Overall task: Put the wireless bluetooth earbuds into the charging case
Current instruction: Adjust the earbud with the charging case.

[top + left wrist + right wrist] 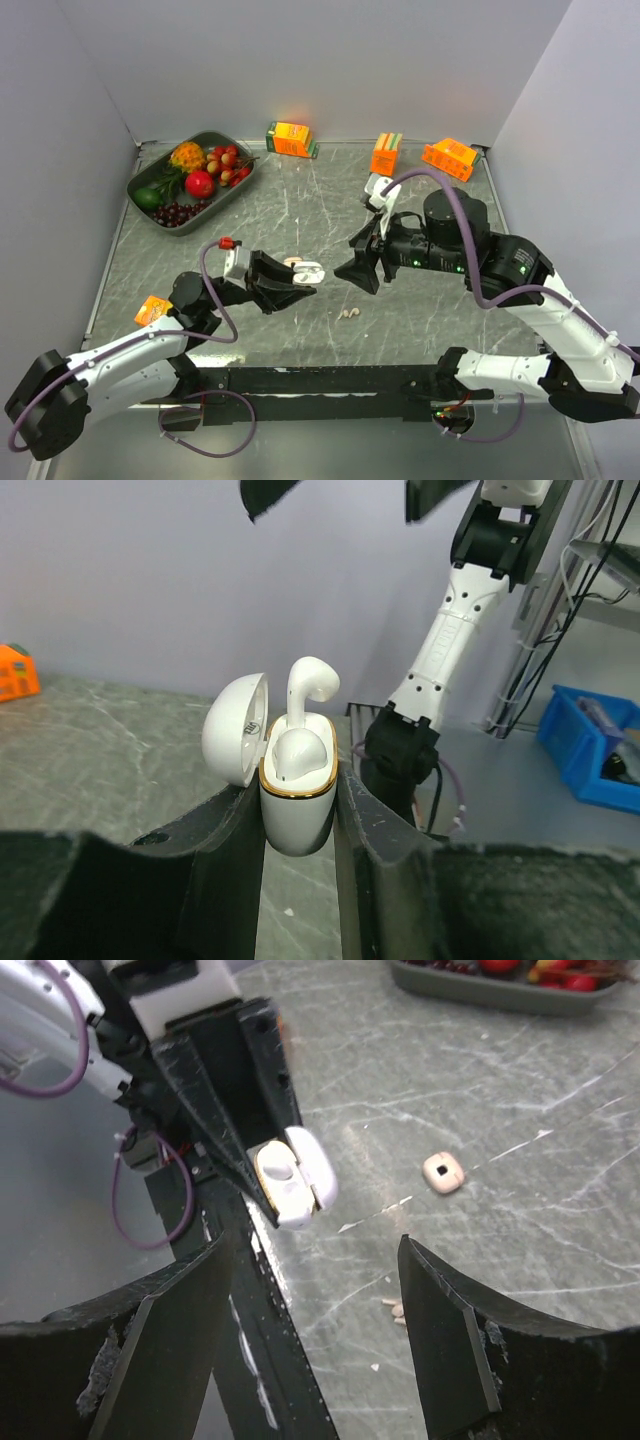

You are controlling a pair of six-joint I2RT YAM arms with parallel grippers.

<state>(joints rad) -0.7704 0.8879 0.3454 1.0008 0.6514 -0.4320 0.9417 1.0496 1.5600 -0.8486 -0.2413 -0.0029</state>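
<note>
While the left pincer (298, 830) is pinching the open charging case (296, 780), one stemmed earbud (308, 680) is standing proud of its socket. The right pincer (315, 1250) is hovering spread and empty. Seating is probably in hand, and the next move is calling for a light downward press. Only the left wrist view is showing that stem, while the right wrist view is showing a stubby beige piece (443, 1171) lying on the tabletop (560, 1110), right of centre.

Table (300, 215): fruit tray (228, 196), cartons (290, 138), earbuds (348, 313)
</note>
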